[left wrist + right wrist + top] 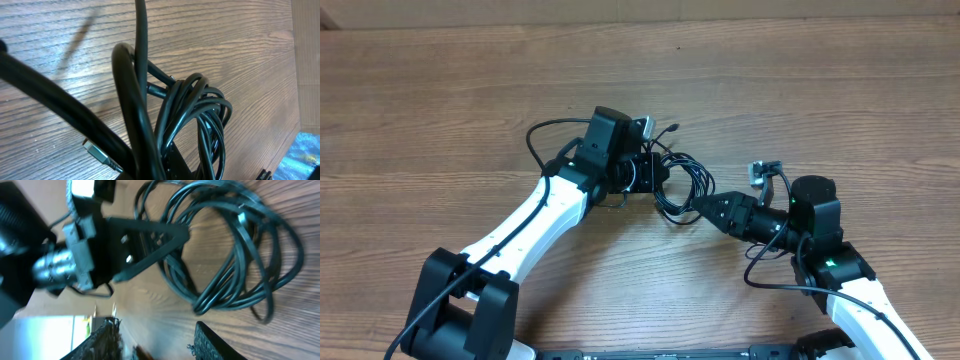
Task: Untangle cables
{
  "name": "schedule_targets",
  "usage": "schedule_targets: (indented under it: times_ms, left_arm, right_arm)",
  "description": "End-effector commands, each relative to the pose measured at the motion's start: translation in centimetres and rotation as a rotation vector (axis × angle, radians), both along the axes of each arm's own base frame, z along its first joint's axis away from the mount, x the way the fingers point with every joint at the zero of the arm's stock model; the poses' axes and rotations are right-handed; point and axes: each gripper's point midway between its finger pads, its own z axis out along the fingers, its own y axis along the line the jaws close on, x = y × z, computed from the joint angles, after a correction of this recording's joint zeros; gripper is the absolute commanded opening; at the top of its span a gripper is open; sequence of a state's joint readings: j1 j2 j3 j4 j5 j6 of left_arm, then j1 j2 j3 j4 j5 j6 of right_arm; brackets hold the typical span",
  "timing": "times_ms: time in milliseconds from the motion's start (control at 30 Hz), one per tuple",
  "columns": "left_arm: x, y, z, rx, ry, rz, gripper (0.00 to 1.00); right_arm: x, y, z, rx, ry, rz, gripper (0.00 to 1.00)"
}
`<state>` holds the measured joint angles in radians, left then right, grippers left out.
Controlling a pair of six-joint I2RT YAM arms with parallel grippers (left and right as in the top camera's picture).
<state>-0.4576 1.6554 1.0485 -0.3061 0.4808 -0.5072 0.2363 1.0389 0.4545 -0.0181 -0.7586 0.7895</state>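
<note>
Thin black glossy cables hang looped in one tangled bunch above the brown wood-grain table, between both arms. Left gripper: clamped on several strands. Right gripper: jaws half spread, empty, just beside the cables.

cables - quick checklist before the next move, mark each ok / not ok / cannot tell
1. left end effector shut on the cables: ok, strands run into it.
2. right end effector open, nothing between its fingers: ok.
3. right end effector aimed at one single strand: cannot tell.
4. cables separated: not ok, the loops overlap in one bundle.
5. silver plug outside the loops: ok.
</note>
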Motion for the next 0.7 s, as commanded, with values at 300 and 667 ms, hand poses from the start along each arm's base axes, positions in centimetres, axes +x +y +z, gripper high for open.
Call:
schedule_targets:
  times_ms: [300,667]
  left_arm:
    - [-1.2,-2.5,2.5,-0.149,0.004,-0.106,0.04]
    - [-3.2,-4.7,5.5,-0.331,0.014,-0.265,0.04]
  right_arm:
    - [1.3,0.3,0.2,-0.023,0.019,-0.088,0.47]
    - [2.1,0.0,-3.2,-0.082,0.123,-0.15,0.41]
